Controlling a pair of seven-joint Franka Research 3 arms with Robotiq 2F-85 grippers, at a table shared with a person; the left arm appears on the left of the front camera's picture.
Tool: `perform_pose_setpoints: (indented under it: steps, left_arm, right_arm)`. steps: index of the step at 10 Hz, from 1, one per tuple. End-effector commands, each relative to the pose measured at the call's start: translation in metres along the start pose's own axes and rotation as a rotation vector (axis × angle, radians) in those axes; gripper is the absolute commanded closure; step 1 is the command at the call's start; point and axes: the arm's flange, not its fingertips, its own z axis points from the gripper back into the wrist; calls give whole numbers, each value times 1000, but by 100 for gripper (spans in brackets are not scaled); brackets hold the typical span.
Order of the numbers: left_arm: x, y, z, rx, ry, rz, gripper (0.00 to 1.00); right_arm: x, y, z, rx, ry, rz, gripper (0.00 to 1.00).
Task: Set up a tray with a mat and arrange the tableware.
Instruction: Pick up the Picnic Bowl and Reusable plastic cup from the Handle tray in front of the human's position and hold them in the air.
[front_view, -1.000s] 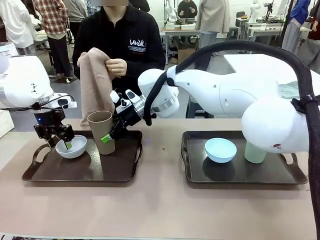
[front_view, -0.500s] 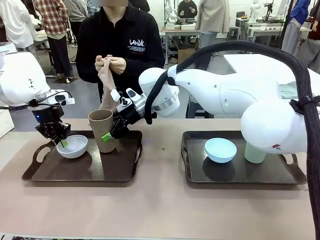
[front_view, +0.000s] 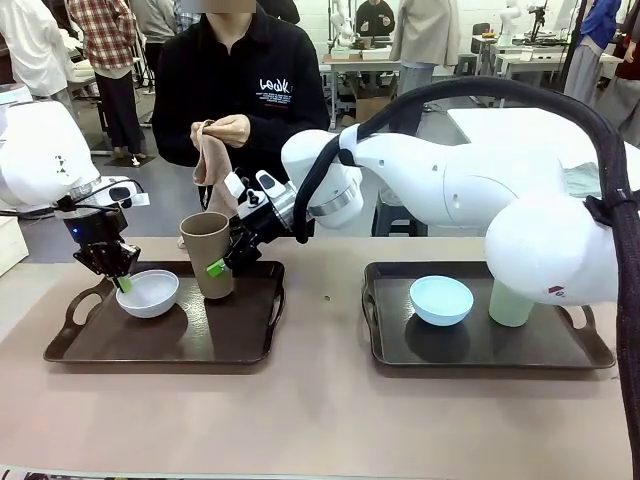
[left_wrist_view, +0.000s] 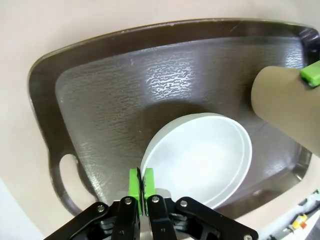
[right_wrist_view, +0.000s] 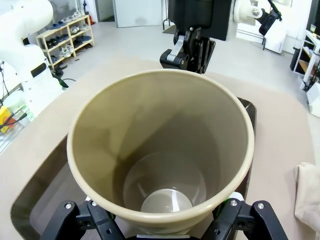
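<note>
My left gripper (front_view: 120, 281) is shut on the left rim of the white bowl (front_view: 150, 293), which sits in the left dark tray (front_view: 150, 350). In the left wrist view its green pads (left_wrist_view: 134, 182) pinch the white bowl's (left_wrist_view: 200, 160) edge. My right gripper (front_view: 222, 265) reaches across from the right, and its jaws are closed around the lower part of the tan-brown cup (front_view: 207, 255), upright over the same tray. The cup (right_wrist_view: 160, 150) is empty inside. The light blue bowl (front_view: 441, 299) and the pale green cup (front_view: 508, 305) stand in the right tray (front_view: 400, 350). The person holds a tan cloth mat (front_view: 207, 160).
The person stands at the far side behind the left tray, both hands (front_view: 232, 128) bunching the cloth at chest height. My right arm's big white body (front_view: 480, 190) spans the table's back and hides part of the pale green cup. Bare tabletop (front_view: 320, 420) lies in front.
My left gripper has closed on the white bowl's rim. The tan cup and right gripper have shifted slightly up and to the right. The person has gathered the hanging cloth into both hands.
</note>
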Motion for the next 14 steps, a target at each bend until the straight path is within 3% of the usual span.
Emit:
perform_pose_setpoints:
  steps: [1,4,8,10,11,12,14]
  left_arm:
    - [-6,-3,11,11,-8,0,100]
    - [-28,-19,75,15,-112,-9,100]
    - [-75,-57,191,99,-300,-39,100]
    - [-99,-71,234,126,-324,-17,100]
    - [-101,-69,239,119,-300,36,100]
    - [-94,-66,232,103,-340,-49,100]
    - [-94,-66,232,103,-340,-49,100]
  right_arm:
    - [16,24,15,-2,-21,36,100]
    - [79,71,44,-51,-20,113,100]
    - [161,130,73,-143,81,224,100]
    - [189,148,83,-214,139,245,100]
    - [191,147,88,-257,142,242,100]
    - [194,126,76,-160,134,226,100]
    - [194,126,76,-160,134,226,100]
